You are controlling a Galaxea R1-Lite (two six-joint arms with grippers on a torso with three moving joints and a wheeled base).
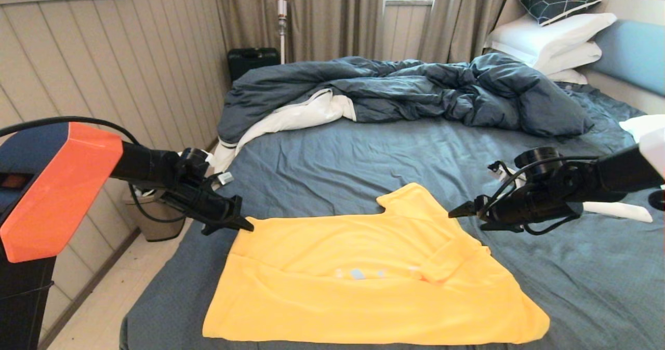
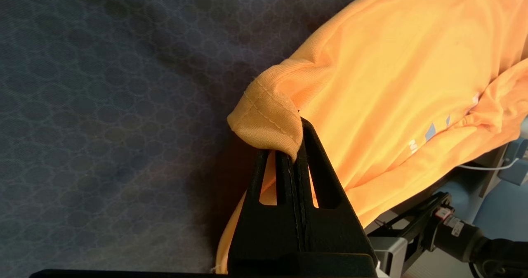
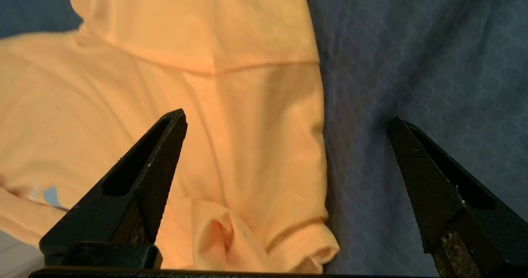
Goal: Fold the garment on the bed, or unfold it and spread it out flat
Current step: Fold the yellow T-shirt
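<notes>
The bright yellow T-shirt (image 1: pixel 363 282) lies partly folded on the near part of the bed (image 1: pixel 363 158), its pale blue print (image 1: pixel 357 273) peeking out at a fold. My left gripper (image 1: pixel 248 225) is shut on the garment's far left hemmed corner (image 2: pixel 268 121), holding it slightly raised off the sheet. My right gripper (image 1: pixel 457 212) hovers open just above the shirt's right side, its jaws wide apart over the ribbed collar (image 3: pixel 305 245) and the shirt's edge (image 3: pixel 321 146), with nothing between them.
A rumpled dark blue duvet (image 1: pixel 405 88) with white lining lies across the far half of the bed. White pillows (image 1: pixel 550 41) and the light blue headboard (image 1: pixel 634 54) are at the far right. A bin (image 1: pixel 156 220) stands on the floor left of the bed.
</notes>
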